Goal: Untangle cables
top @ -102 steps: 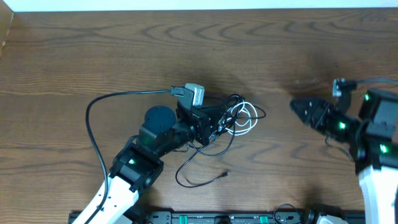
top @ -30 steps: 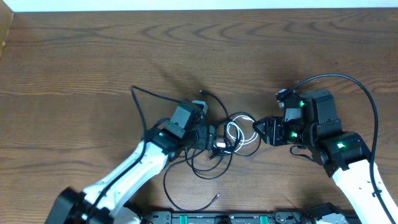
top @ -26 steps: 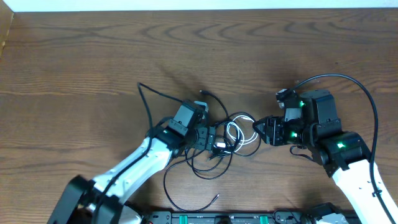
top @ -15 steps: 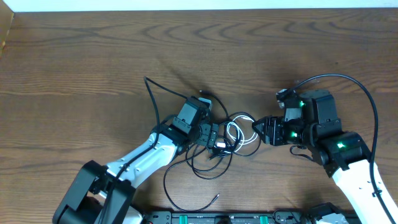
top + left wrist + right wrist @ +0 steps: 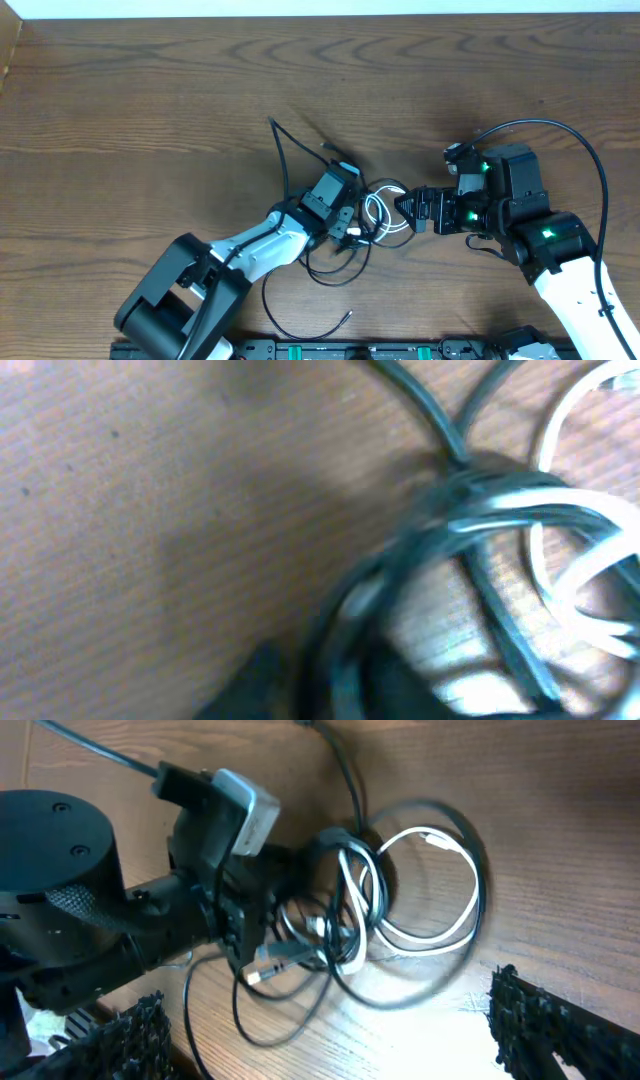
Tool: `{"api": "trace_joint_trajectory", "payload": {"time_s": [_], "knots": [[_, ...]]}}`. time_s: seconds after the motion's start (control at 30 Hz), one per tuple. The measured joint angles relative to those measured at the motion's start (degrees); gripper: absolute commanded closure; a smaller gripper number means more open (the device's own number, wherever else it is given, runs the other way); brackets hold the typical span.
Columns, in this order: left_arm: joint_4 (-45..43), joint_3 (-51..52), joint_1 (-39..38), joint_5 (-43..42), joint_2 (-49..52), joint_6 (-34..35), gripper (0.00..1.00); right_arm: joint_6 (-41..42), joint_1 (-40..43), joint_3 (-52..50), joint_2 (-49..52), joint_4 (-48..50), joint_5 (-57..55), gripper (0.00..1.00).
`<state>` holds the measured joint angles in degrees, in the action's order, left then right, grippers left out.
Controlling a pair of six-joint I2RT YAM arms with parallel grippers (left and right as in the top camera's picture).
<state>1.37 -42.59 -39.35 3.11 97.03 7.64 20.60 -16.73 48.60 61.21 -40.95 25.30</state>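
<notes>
On the dark wooden counter (image 5: 150,100) the black and white cables (image 5: 380,215) lie knotted in one clump between the arms, none freed yet by the look of it, the right jaws wide open just beside it, the left jaws buried in it, closed or not I cannot tell.

Overhead even, sharp; left wrist: cables (image 5: 500,510) badly blurred; right wrist mild glare.
</notes>
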Motion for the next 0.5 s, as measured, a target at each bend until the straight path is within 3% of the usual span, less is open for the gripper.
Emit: {"api": "trace_joint_trajectory", "payload": {"time_s": [0.13, 0.4, 0.5], "knots": [[0.0, -0.1, -0.1, 1.8, 0.1, -0.2, 0.92, 0.1, 0.0, 0.0, 0.0, 0.0, 0.2, 0.17], [5.3, 0.8, -0.1, 2.9, -4.4, -0.2, 0.93, 0.2, 0.0, 0.0, 0.3, 0.0, -1.0, 0.2], [8.7, 1.1, -0.1, 3.0, -12.3, -0.1, 0.93, 0.5, 0.0, 0.0, 2.1, 0.1, -1.2, 0.26]]}}
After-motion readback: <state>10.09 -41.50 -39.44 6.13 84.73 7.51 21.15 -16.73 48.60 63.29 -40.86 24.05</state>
